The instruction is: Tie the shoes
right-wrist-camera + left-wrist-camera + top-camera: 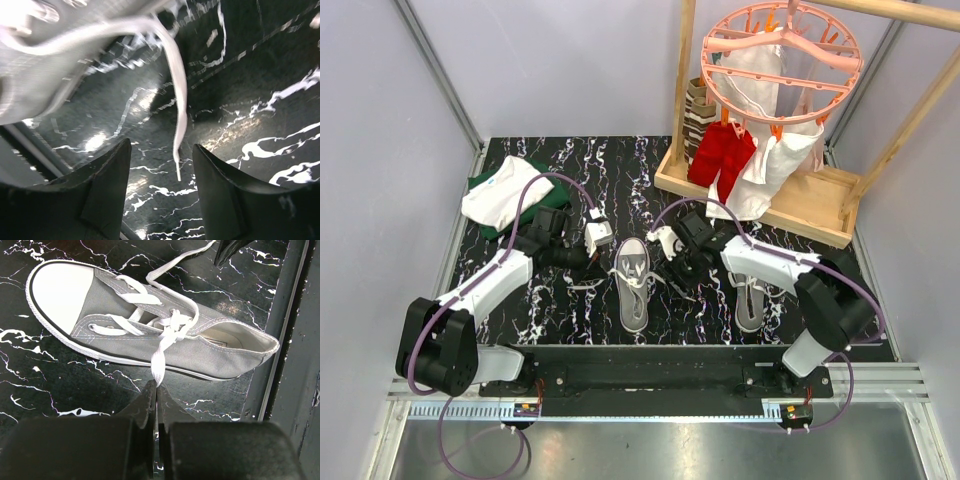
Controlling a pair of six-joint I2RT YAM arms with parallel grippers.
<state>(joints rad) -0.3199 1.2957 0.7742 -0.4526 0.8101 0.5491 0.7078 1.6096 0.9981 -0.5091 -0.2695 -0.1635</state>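
Top view: grey shoe (633,285) lay mid-table on black marble top (570,170), toe away from the arm bases. 2nd shoe (750,300) sat to its right, partly under the R arm. L gripper (592,258) was just left of the centre shoe and R gripper (672,262) just right of it. Folded clothes (510,195) were far left, wooden rack (800,200) far right.

L wrist: L gripper (156,392) was clenched on the white lace (159,360), which ran taut up to the shoe (200,352).

R wrist: R gripper (162,170) had its jaws apart, holding nothing. 2nd lace end (179,125) dangled between them, touching neither. Shoe (30,85) was blurred at upper left.
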